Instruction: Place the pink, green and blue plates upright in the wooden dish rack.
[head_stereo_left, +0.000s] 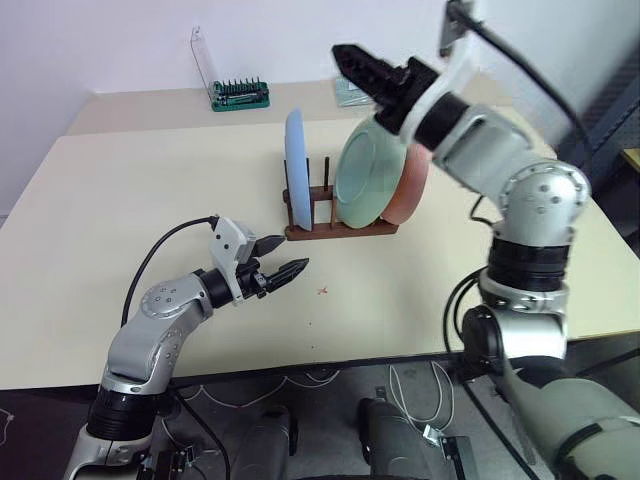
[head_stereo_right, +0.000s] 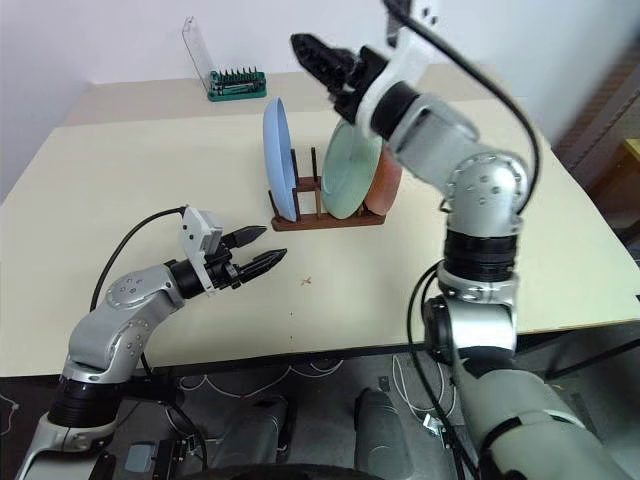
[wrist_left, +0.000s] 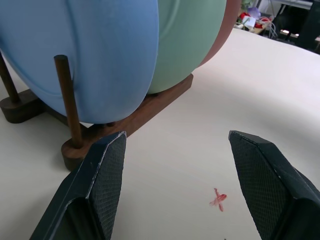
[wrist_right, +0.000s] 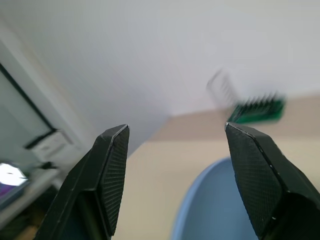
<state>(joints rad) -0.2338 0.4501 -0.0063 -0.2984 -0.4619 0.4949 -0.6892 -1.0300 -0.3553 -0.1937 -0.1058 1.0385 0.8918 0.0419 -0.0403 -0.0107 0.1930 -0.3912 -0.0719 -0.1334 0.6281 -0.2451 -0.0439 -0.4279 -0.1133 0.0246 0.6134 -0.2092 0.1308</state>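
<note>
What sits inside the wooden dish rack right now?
The wooden dish rack holds three upright plates: blue plate, green plate, pink plate. The green largely covers the pink.

Left gripper (head_stereo_left: 283, 268) hovers low over the table (head_stereo_left: 120, 200), jaws apart, empty. Wooden dish rack (head_stereo_left: 340, 228) sits just beyond its tips, holding blue plate (head_stereo_left: 295, 165), green plate (head_stereo_left: 366, 175), pink plate (head_stereo_left: 408, 185) upright. Right gripper (head_stereo_left: 345, 57) is above the green plate, clear of it.
</note>
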